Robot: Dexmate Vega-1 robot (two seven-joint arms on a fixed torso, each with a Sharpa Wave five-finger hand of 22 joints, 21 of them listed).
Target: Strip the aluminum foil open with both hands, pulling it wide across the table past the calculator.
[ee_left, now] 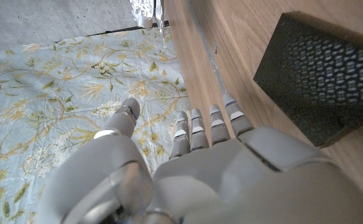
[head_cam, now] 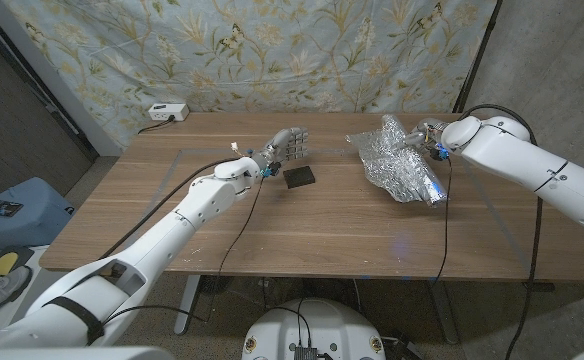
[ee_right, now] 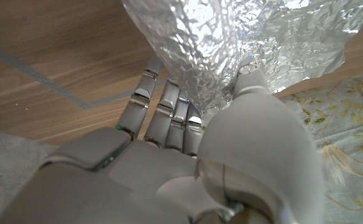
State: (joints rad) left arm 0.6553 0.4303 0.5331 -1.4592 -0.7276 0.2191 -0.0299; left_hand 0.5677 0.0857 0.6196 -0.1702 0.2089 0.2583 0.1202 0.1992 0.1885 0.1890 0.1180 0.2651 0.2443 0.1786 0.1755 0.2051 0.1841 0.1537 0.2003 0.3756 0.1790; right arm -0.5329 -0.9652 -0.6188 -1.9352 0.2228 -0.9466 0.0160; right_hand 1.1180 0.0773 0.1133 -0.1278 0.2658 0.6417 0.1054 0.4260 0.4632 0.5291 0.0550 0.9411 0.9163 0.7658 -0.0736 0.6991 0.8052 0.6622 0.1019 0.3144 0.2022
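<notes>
Left arm: extended from lower left diagonally toward desk centre. Left hand: raised, fingers straight, close together, thumb set apart; nothing held. Right arm: enters from right edge, forearm angled toward far right part of desk. Right hand: fingers extended side by side, thumb opposed, foil pinched between thumb and fingers. Hands well apart.
</notes>
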